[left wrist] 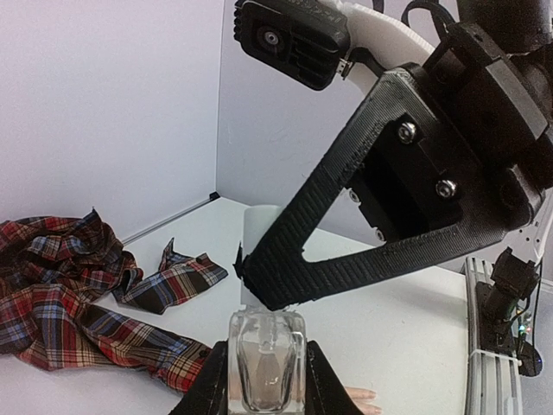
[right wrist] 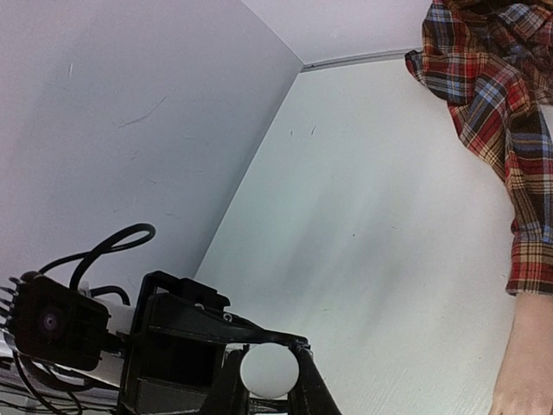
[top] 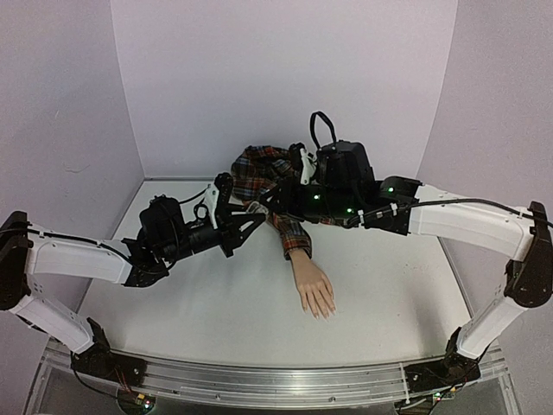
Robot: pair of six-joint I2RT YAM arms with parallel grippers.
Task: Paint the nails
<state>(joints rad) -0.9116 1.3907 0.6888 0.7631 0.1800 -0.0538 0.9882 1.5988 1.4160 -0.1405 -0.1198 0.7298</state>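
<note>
White table (top: 389, 285), lilac walls (top: 285, 78). Nails (top: 321, 312) on hand (top: 313, 290) mid-table, fingertips toward arms; likely rigid, light, may slide, so steady at cuff (top: 296, 243). Left gripper (left wrist: 266, 385) clamps bottle (left wrist: 266, 354); right gripper (right wrist: 269, 380) pinches cap (right wrist: 270, 367).

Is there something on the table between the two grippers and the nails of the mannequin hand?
Yes. The left gripper holds the glass bottle and the right gripper is shut on its white cap, near the plaid sleeve. The plaid cuff and the back of the hand lie between them and the nails.
</note>
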